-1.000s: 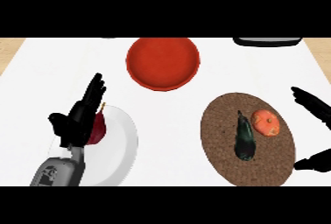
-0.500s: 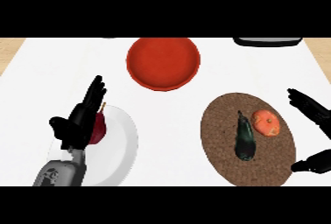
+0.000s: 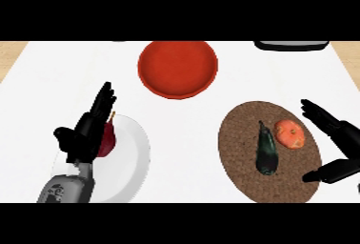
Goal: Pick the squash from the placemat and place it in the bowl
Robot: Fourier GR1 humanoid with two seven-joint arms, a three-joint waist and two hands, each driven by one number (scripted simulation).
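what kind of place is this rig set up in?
Likely a kitchen counter: a white counter top with a red bowl, a white plate and a round brown placemat holding a dark squash and an orange fruit.

Red bowl (image 3: 177,66), brown speckled placemat (image 3: 239,139), dk green squash (image 3: 266,151), orange fruit (image 3: 290,134); white plate (image 3: 134,152), white counter (image 3: 183,143)

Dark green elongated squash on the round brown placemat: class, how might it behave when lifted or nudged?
The dark green elongated squash lies on its rounded side, so a nudge would probably roll it across the round brown placemat. Its shiny highlight hints at smooth, possibly slippery skin.
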